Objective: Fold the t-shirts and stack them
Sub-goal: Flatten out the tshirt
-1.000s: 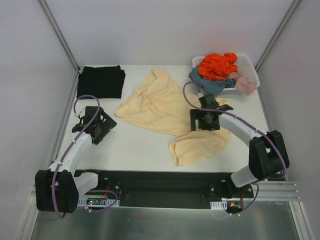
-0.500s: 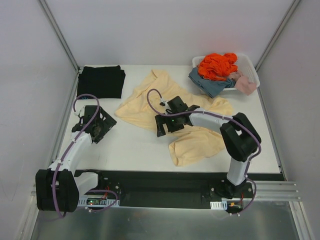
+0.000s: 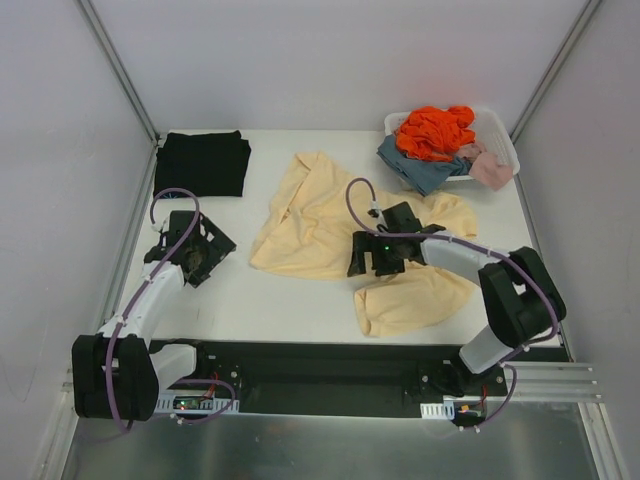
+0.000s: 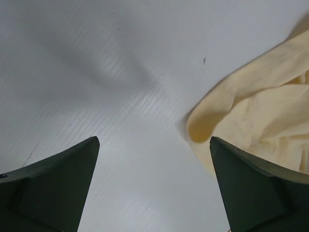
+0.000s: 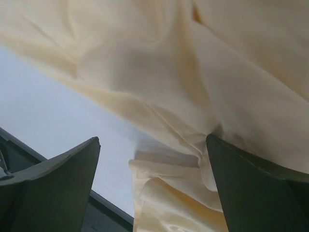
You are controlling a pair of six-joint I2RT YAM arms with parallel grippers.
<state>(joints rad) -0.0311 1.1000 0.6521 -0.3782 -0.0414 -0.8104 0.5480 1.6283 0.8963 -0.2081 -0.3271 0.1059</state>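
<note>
Cream shirt (image 3: 320, 215) lies rumpled on the bench (image 3: 280, 300), right beneath the right fingers (image 5: 48, 193), spread wide and empty. The left fingers (image 4: 48, 193), also spread, hover beside its edge. Closing here could pinch several layers and bunch it.

A pale cream-yellow t-shirt (image 3: 310, 220) is spread crumpled and unfolded across the middle of the table (image 3: 270, 300), with one bunched part toward the near edge. A black t-shirt (image 3: 202, 163) is laid folded flat at the far left corner.
</note>
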